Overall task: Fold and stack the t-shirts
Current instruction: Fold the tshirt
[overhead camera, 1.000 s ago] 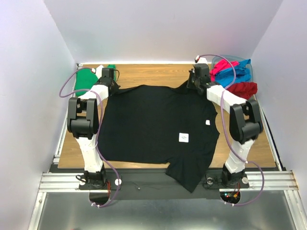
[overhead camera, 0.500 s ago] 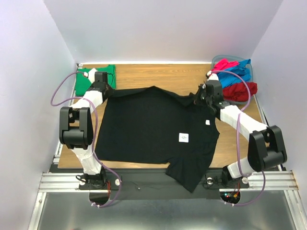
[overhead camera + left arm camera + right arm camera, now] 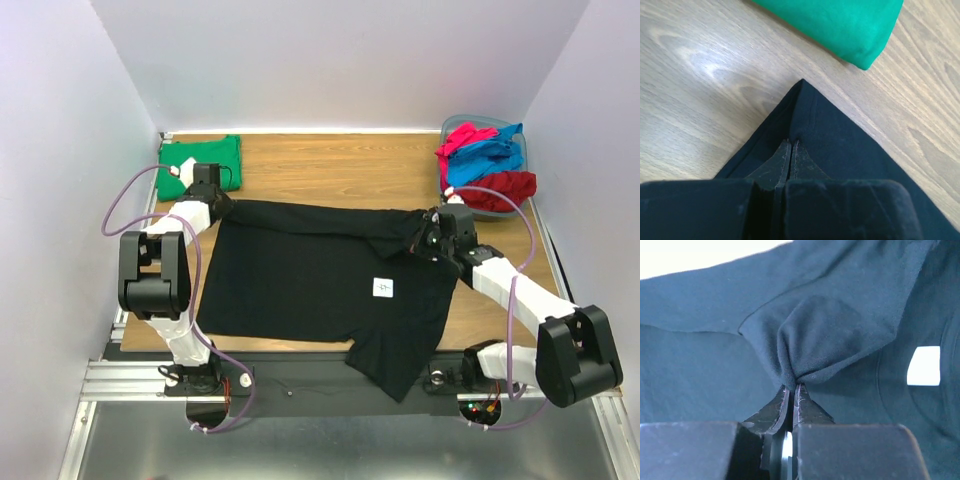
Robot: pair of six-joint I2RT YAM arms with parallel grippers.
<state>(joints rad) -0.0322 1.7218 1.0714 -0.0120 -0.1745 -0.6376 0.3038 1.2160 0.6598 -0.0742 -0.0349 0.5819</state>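
A black t-shirt with a small white label lies spread on the wooden table, its far edge folded over toward me. My left gripper is shut on the shirt's far left corner. My right gripper is shut on a bunched fold of the black cloth, held over the shirt near the collar. A folded green t-shirt lies at the far left and also shows in the left wrist view. Red, blue and pink shirts lie heaped at the far right.
A grey-blue plastic tub holds the coloured heap at the far right corner. One sleeve of the black shirt hangs over the table's front edge. Purple cables loop from both arms. Walls close in on three sides.
Both grippers have pulled the shirt's far edge toward me, folding it over. The right gripper moved farther, from the back right to above the collar. The green shirt is now less covered.
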